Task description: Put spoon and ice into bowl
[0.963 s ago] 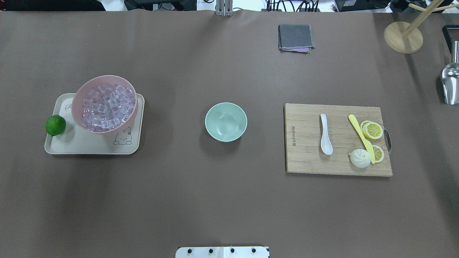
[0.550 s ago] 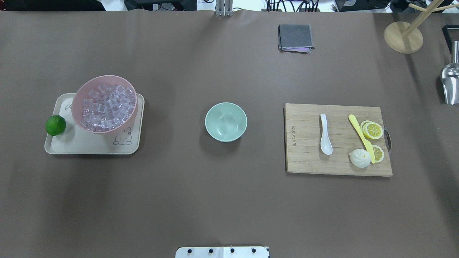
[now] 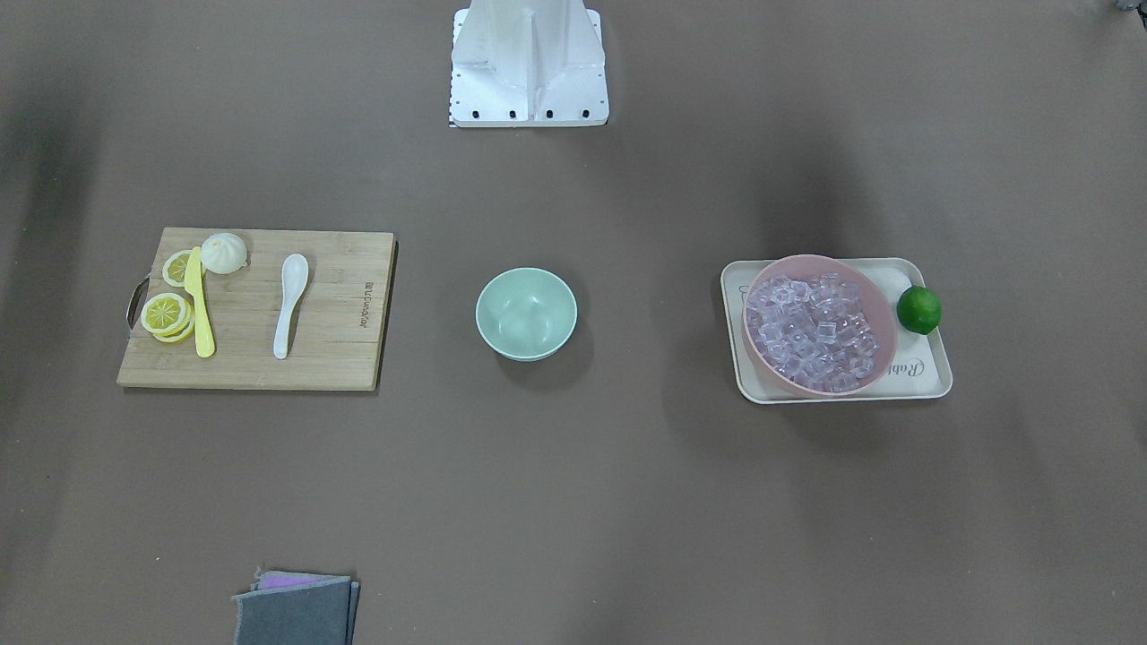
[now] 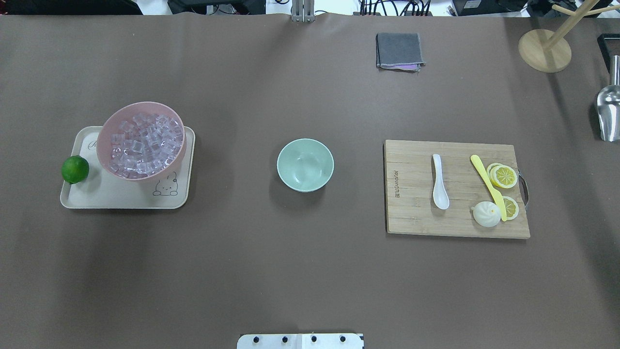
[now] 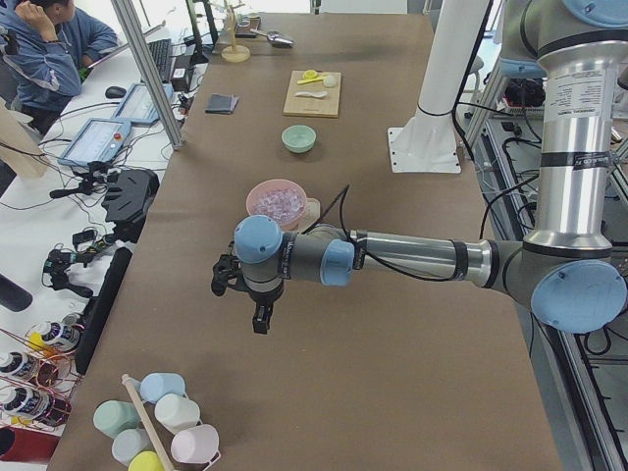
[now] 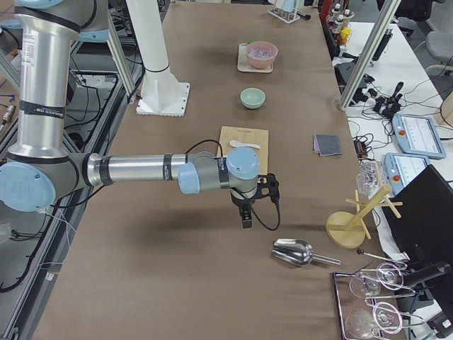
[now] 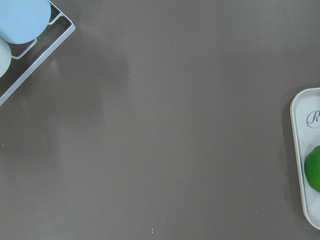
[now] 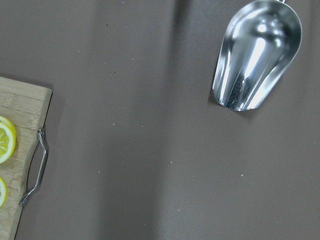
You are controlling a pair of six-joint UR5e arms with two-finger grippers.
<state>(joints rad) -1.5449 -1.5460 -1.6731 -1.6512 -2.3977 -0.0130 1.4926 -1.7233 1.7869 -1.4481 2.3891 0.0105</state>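
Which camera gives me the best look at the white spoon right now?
Overhead exterior: the spoon lies unobstructed on the cutting board, scoop toward the robot. The front-facing view shows it about as well. Both side views show it only small and far; neither wrist view catches it.

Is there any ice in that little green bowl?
No, the green bowl is empty; the ice sits heaped in the pink bowl on the tray.
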